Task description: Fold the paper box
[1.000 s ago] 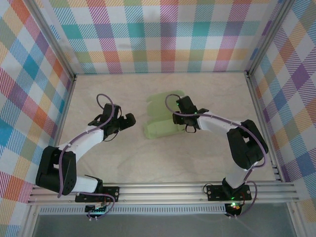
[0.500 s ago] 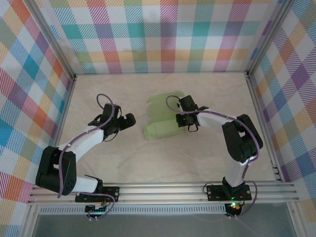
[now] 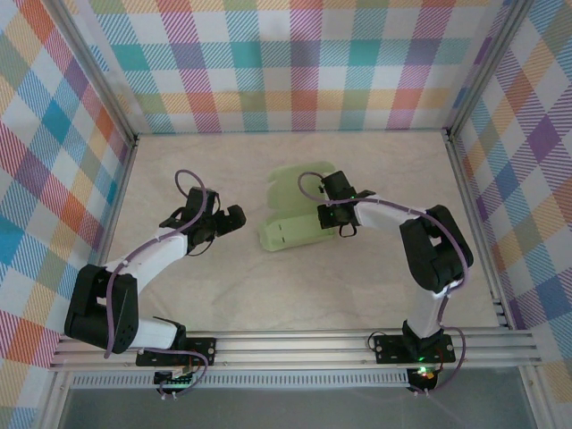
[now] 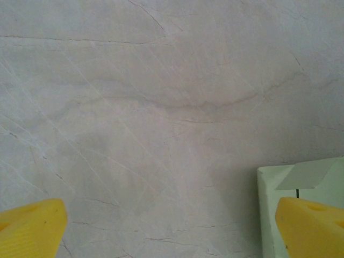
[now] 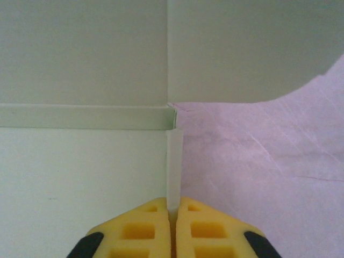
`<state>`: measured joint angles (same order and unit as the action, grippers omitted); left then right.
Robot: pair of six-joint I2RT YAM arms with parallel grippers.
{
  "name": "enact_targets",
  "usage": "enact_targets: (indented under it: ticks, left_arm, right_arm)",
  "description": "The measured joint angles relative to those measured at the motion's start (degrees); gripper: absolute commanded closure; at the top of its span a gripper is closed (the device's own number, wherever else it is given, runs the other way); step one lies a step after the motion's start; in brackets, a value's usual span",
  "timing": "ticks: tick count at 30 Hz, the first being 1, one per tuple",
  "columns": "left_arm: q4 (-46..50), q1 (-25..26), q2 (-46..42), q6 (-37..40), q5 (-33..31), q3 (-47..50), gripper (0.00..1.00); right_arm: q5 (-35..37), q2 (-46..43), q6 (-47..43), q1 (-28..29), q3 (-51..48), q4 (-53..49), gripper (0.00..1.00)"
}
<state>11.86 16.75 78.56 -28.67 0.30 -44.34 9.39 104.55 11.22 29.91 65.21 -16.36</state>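
So the box is lying on the table, a pale green card thing, part flat and part doubled over by the look of it, and the two arms are doing very different jobs around it. The right gripper is at the box's right edge, clamped tight on a thin strip of card that stands up on edge right where two creases meet. My guess is it's grabbing that narrow side wall so it can swing it up or over, since thin card like this only folds cleanly if you hold it close to the crease. The left gripper sits off the box's left side, jaws spread wide with nothing in them. It looks like it's just waiting to pin or catch the box's near-left corner once the fold needs a second hand. The top view is good for the layout: box in the middle, right arm on it, left arm a bit apart. It's too coarse to say what's pinched, though. The right wrist view settles that, showing the yellow pads closed with the strip running straight into the seam, plus a scalloped flap beyond it. The left wrist view adds that the box's corner is just beside that gripper's right finger, so it's closer than it seems from above.
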Motion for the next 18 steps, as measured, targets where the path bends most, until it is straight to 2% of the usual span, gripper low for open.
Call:
enact_targets:
  ticks: [7,11,18]
  left_arm:
    - [-0.04,0.0,0.9,0.02,0.04,0.0,0.0]
    - [-0.07,0.0,1.07,0.26,0.04,0.0,0.0]
    - [-0.02,0.0,1.31,1.07,0.04,0.0,0.0]
  right_arm:
    - [5.51,1.92,-0.79,2.43,2.62,-2.16,0.91]
    - [8.9,2.73,-1.36,3.5,3.54,-2.86,0.96]
    - [13.64,4.55,-1.68,5.01,5.51,-3.82,0.99]
